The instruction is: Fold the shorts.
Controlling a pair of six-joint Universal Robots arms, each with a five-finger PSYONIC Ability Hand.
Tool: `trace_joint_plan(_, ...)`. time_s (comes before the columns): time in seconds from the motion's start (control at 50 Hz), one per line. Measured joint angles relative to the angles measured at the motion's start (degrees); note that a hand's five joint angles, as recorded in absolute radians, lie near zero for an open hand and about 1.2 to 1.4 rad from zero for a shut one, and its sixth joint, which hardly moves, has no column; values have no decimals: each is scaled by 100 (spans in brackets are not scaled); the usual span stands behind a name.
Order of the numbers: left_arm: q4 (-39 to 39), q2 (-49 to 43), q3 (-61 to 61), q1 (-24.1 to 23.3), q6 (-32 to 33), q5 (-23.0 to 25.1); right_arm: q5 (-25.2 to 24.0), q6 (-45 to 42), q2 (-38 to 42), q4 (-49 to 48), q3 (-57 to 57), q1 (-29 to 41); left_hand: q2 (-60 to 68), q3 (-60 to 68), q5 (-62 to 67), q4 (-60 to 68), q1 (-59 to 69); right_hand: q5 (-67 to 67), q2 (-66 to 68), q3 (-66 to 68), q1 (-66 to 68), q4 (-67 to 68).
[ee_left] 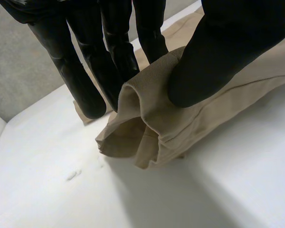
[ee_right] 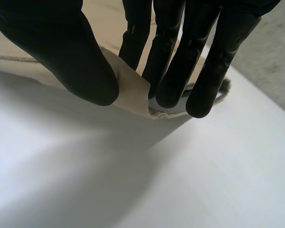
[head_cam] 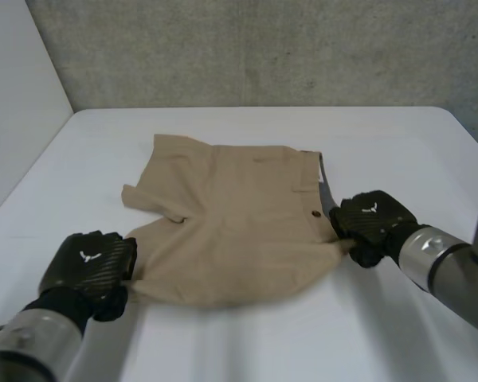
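The tan shorts (head_cam: pixel 231 231) lie spread out in the middle of the white table (head_cam: pixel 398 135), their near edge lifted by both hands. In the head view their long axis runs from 9 to 3 o'clock, with the leg hems toward 9 and the waistband and its button (head_cam: pixel 315 212) toward 3. From the outline I judge they are not yet doubled, the legs side by side.

The left hand (head_cam: pixel 88 267) sits at about 8 o'clock from the cloth's middle, on the near hem corner. Its wrist view shows the thumb pressing a bunched fold of hem against the fingers (ee_left: pixel 116 52), a firm pinch. The right hand (head_cam: pixel 370 219) is at roughly 4 o'clock, on the near waistband corner, with thumb and fingers (ee_right: pixel 173 71) nipping the cloth edge between them.

Each hand holds its own end of the near long edge, the left a little nearer to me. The coming fold likely carries that edge toward 12 o'clock, across the short axis. Both corners should rise and travel together, or the edge will skew.
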Motion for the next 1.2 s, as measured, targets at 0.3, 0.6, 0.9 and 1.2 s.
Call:
trace_joint_plan(0.3, -3708, 1511, 920, 22, 152, 1411, -483, -2090, -1326, 3500, -49, -569, 21, 27, 0, 23, 0, 49, 0, 0, 0, 0)
trace_joint_plan(0.6, -1463, 6, 1342, 858, 643, 1822, -1620, -1097, -234, 2611, -782, -1415, 23, 27, 0, 24, 1, 100, 0, 0, 0, 1)
trace_joint_plan(0.9, -282, -3699, 4502, 669, 763, 1757, -227, 414, 1663, 642, -2435, -720, 28, 30, 0, 25, 6, 101, 0, 0, 0, 2)
trace_joint_plan(1.2, 1396, -5793, 6556, 689, 1140, 1588, 995, 543, 2923, -1174, -3498, 7, 30, 30, 0, 26, 6, 140, 0, 0, 0, 1)
